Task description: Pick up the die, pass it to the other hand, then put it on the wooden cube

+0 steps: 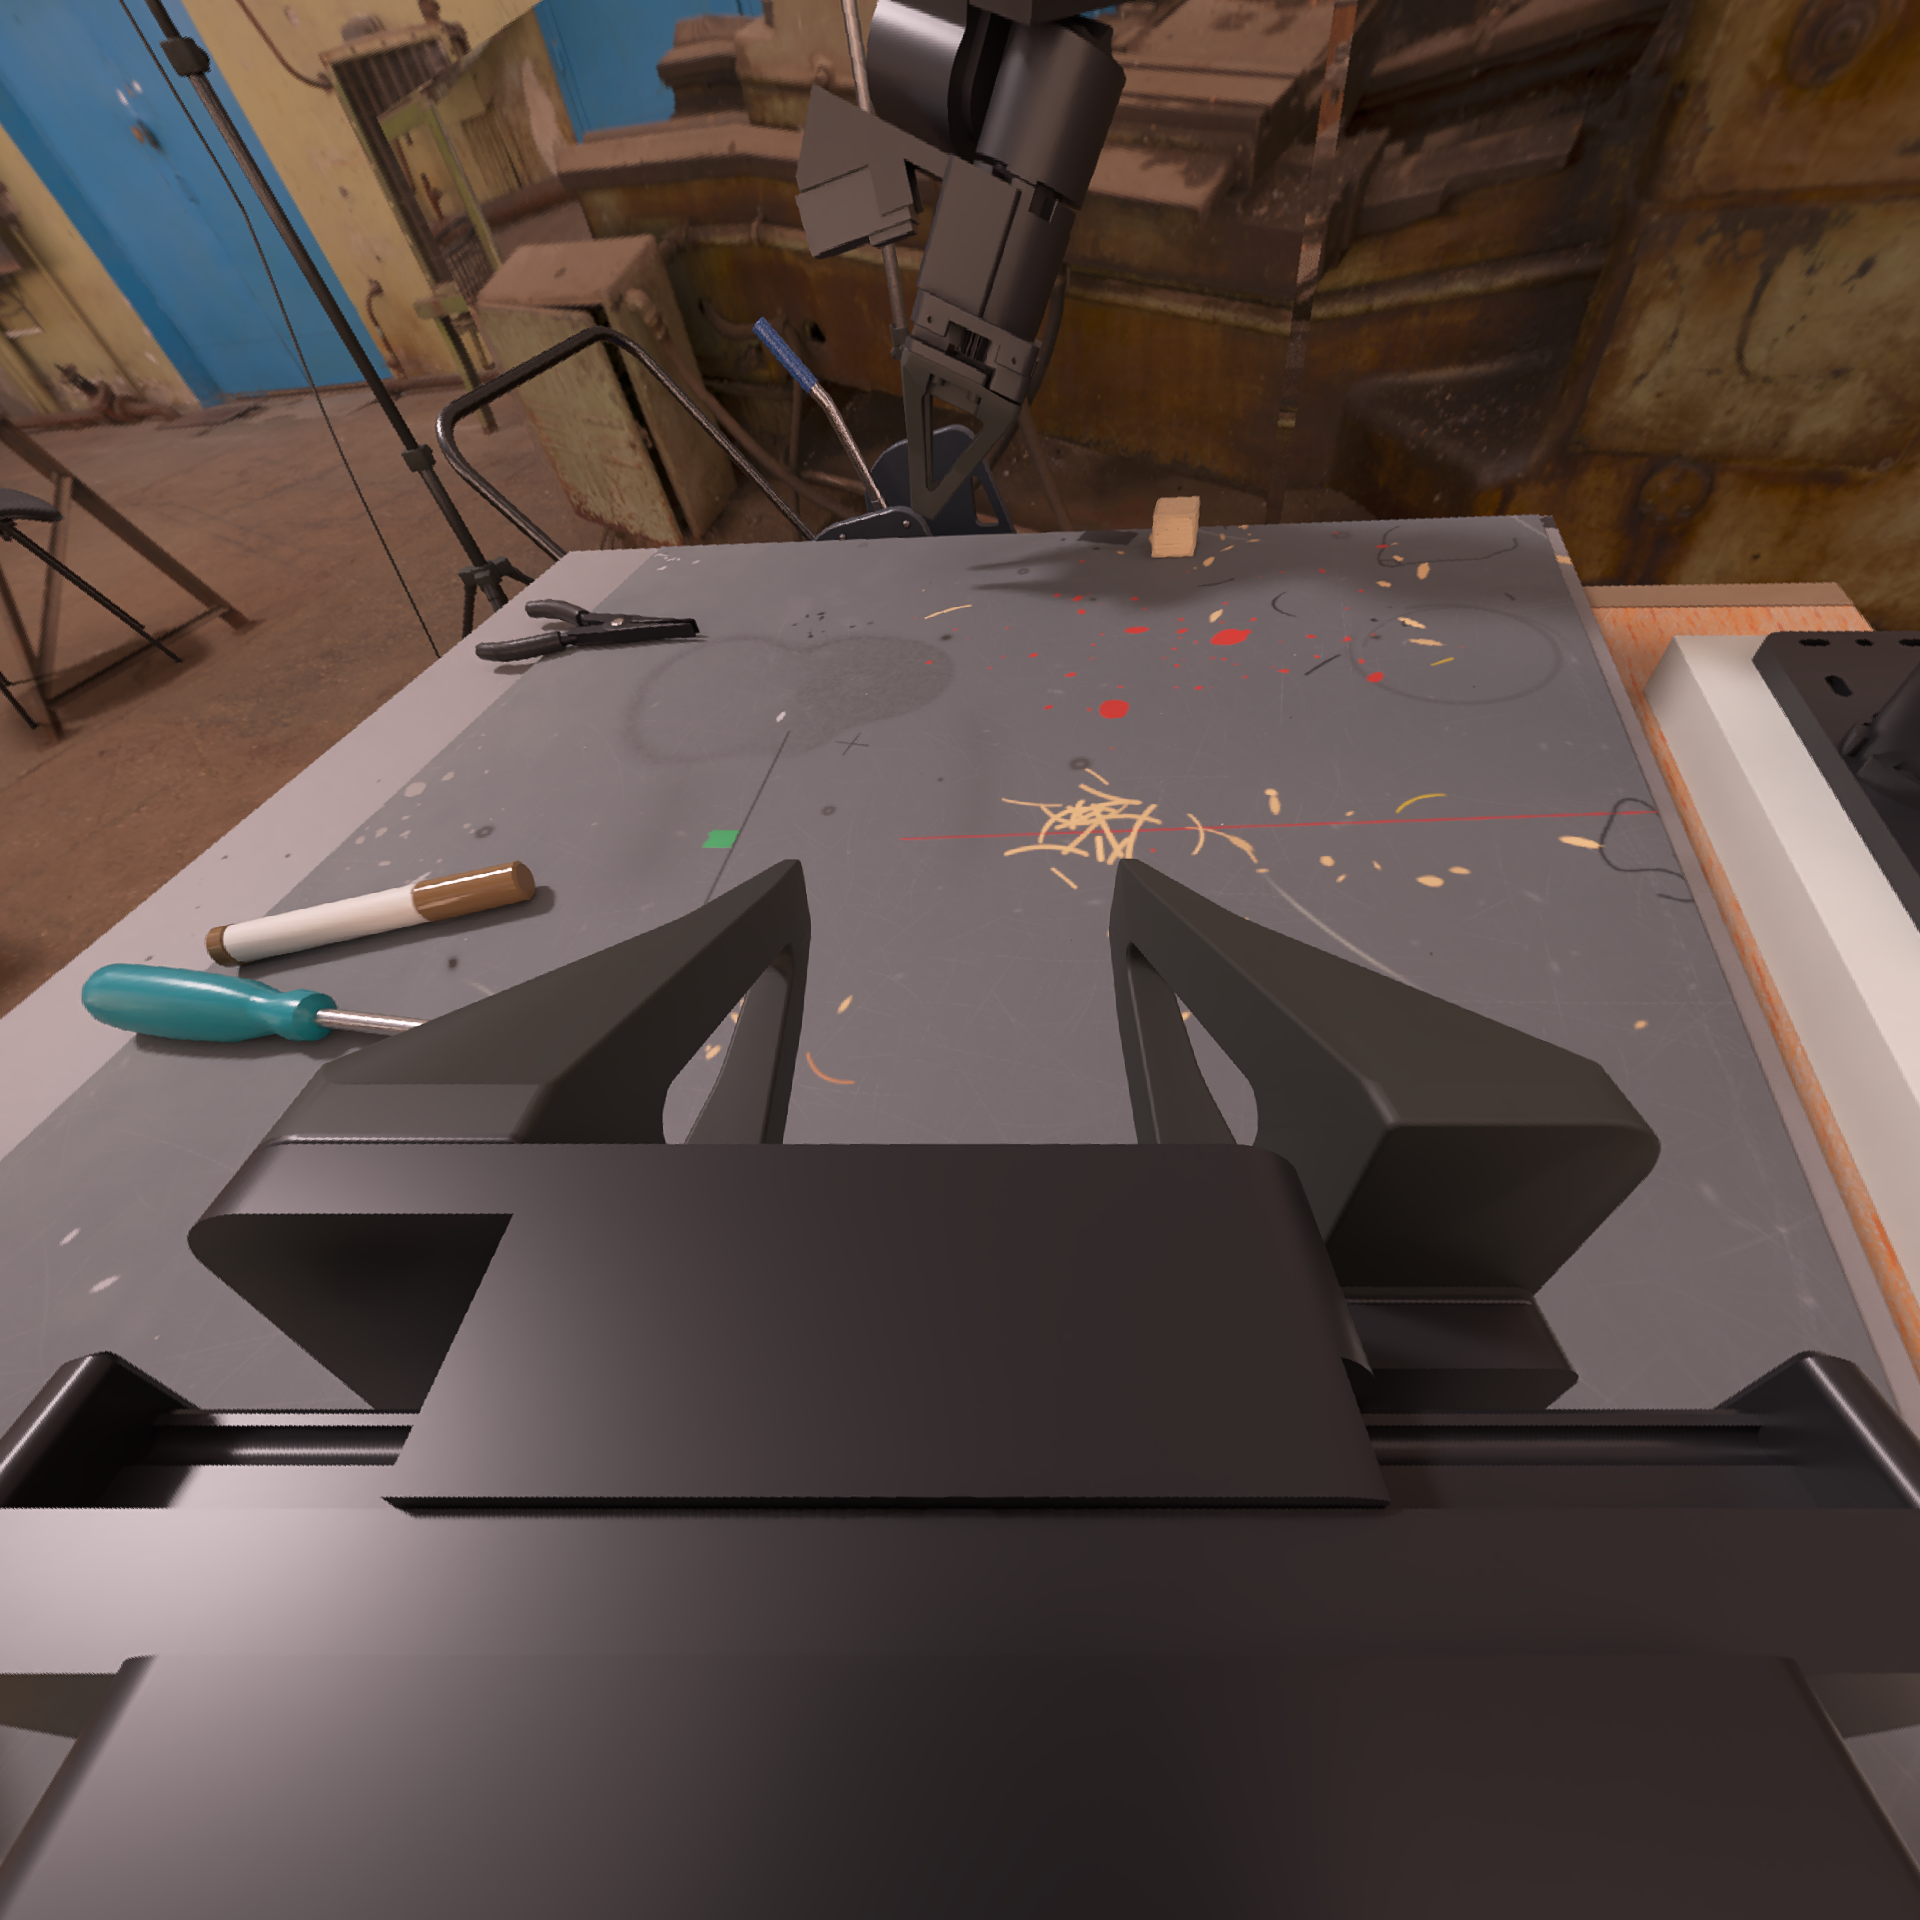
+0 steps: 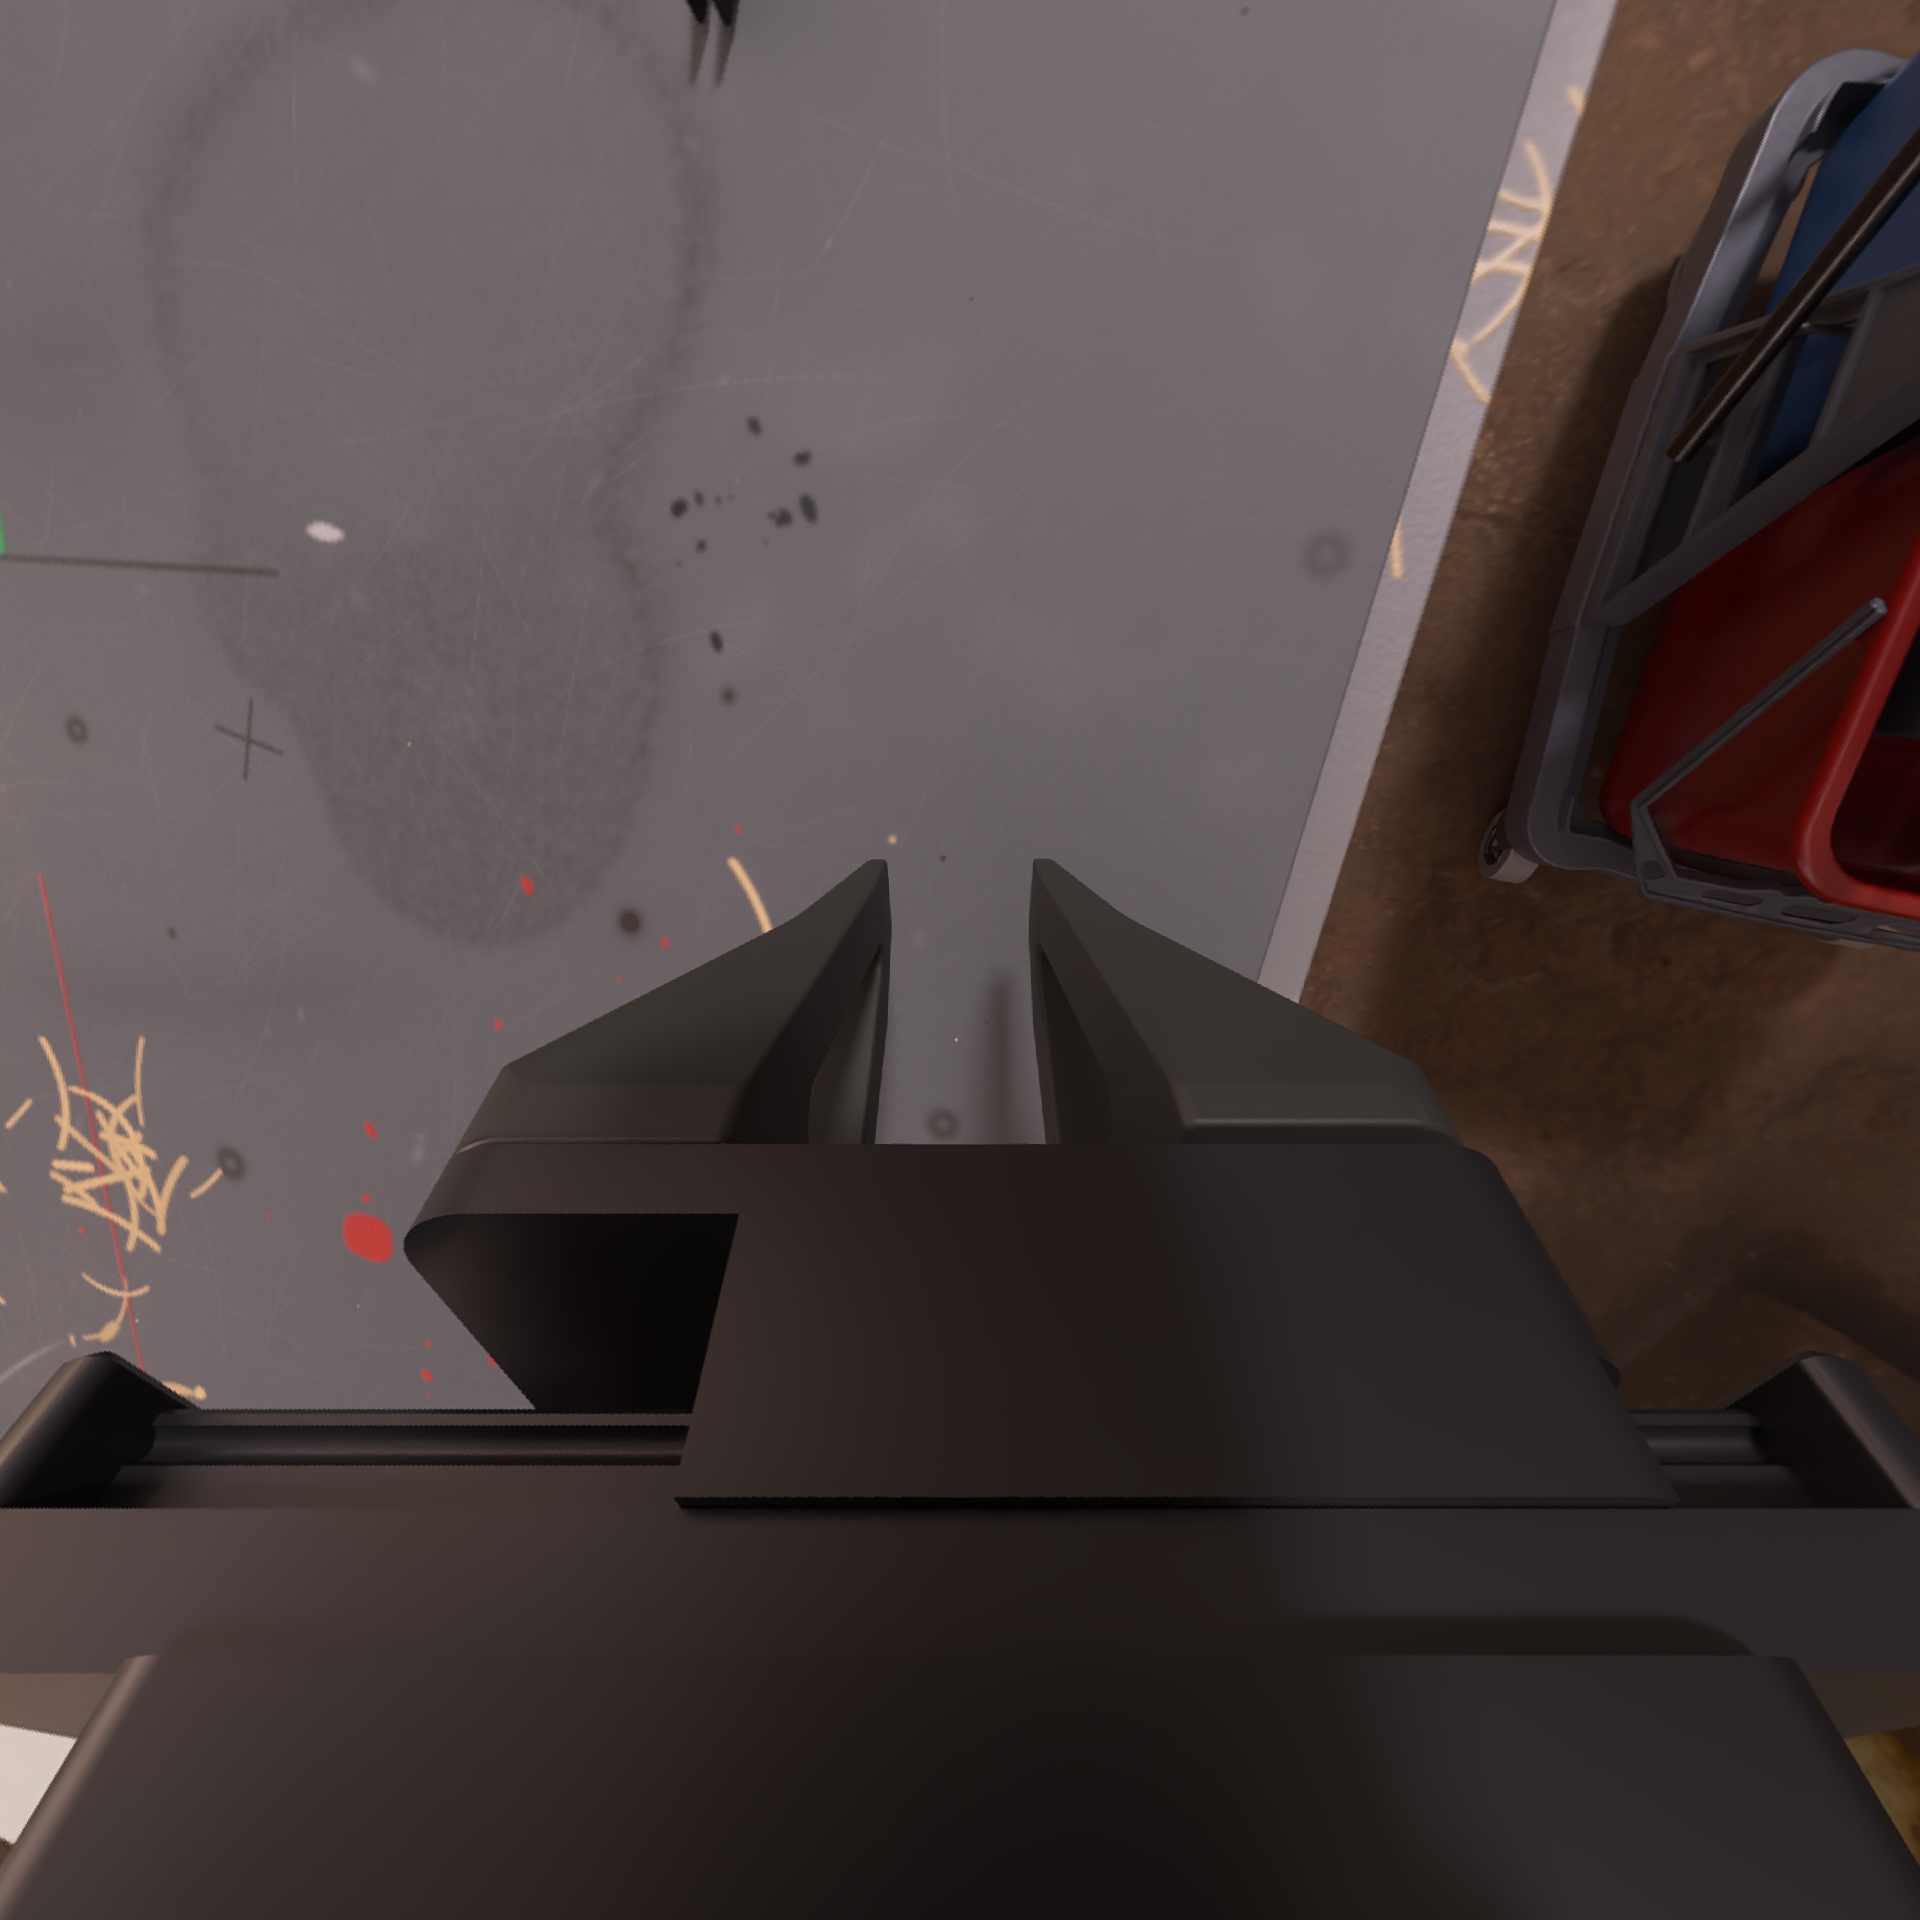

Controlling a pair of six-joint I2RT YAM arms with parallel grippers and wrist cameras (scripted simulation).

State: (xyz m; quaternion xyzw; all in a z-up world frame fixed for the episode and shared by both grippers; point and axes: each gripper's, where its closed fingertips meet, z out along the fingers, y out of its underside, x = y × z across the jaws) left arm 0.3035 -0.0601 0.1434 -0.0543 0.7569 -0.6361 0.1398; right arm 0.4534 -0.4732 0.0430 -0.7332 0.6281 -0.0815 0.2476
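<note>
The wooden cube point(image 1: 1175, 527) stands at the far edge of the grey table point(image 1: 1039, 935). I see no die in either view; a small green square point(image 1: 720, 840) lies flat on the table just beyond my left fingertips. My left gripper point(image 1: 958, 883) is wide open and empty, low over the near part of the table. My right gripper point(image 2: 960, 873) has a narrow gap between its fingers with only bare table showing through. In the left wrist view it point(image 1: 935, 499) hangs fingers down above the far edge, left of the cube.
A black clamp point(image 1: 587, 629), a brown-capped white marker point(image 1: 369, 912) and a teal screwdriver point(image 1: 223, 1003) lie along the table's left side. A white block point(image 1: 1766, 831) borders the right. A red and blue cart point(image 2: 1766, 675) stands on the floor past the table edge point(image 2: 1403, 623).
</note>
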